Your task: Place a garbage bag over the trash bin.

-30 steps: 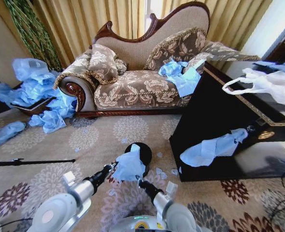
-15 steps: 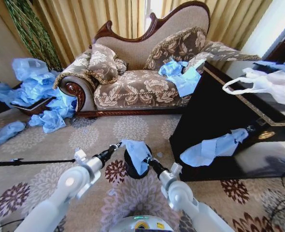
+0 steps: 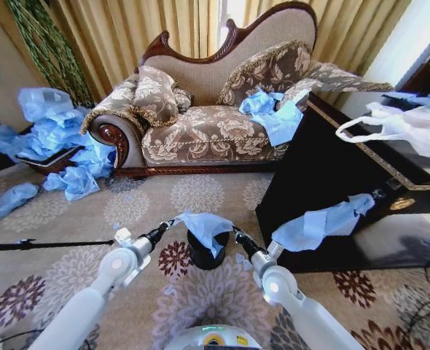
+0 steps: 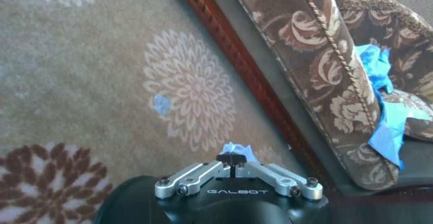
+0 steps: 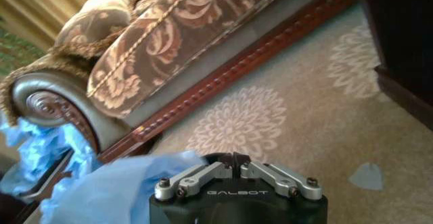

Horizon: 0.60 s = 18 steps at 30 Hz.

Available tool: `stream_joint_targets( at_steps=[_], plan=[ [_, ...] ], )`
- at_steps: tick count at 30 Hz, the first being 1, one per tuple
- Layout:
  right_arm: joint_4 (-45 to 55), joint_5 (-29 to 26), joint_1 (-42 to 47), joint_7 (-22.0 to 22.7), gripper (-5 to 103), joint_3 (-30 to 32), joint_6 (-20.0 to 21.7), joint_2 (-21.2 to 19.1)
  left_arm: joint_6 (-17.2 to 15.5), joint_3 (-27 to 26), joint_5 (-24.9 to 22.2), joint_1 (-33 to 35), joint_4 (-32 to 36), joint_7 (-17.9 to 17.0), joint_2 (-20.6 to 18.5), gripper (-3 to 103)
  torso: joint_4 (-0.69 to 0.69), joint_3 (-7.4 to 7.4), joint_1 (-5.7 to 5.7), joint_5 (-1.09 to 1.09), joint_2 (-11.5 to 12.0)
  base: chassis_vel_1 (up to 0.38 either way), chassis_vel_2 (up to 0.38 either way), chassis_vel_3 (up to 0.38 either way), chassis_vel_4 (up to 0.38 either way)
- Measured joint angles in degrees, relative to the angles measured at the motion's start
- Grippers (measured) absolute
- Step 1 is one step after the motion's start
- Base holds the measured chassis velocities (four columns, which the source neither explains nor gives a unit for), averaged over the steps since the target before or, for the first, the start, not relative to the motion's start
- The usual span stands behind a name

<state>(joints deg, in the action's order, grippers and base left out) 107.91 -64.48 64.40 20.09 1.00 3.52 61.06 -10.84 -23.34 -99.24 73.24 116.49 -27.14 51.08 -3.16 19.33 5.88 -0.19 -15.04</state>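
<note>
A floral-upholstered sofa [image 3: 215, 109] with carved dark-wood trim stands against golden curtains [image 3: 149, 29] (daylight between them); before it lies a beige medallion carpet [image 3: 127, 211], beside it a black cabinet [image 3: 324, 175].

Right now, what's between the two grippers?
In the head view, the garbage bag is stretched between the left gripper and right gripper, each shut on an edge. Under it stands the trash bin.

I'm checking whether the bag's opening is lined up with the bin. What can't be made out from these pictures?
- Trash bin rim: head view, covered by the garbage bag.
- Bag mouth: head view, lost in its folds.
- Left pincer grip: left wrist view, a scrap of blue shows.
- Right pincer: right wrist view, bag beside it, contact unclear.
</note>
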Motion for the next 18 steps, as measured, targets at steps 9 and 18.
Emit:
stream_joint_targets(
  at_steps=[9, 18],
  plan=[
    [2.6, 0.2, 0.2, 1.8, 0, -0.5, 0.6, 1.0, 0.1, -0.6, -0.5, -0.1, 1.0, -0.4, -0.3, 0, -0.01, 0.00, 0.00, 0.00, 0.0, 0.000, 0.000, 0.000, 0.000],
    [4.0, 5.4, -2.2, 1.6, 31, -6.8, 5.0, 0.6, 0.1, 0.1, -0.6, -0.1, 2.1, -0.5, 0.1, 0, -0.01, 0.00, 0.00, -0.01, 0.0, 0.000, 0.000, 0.000, 0.000]
  ],
)
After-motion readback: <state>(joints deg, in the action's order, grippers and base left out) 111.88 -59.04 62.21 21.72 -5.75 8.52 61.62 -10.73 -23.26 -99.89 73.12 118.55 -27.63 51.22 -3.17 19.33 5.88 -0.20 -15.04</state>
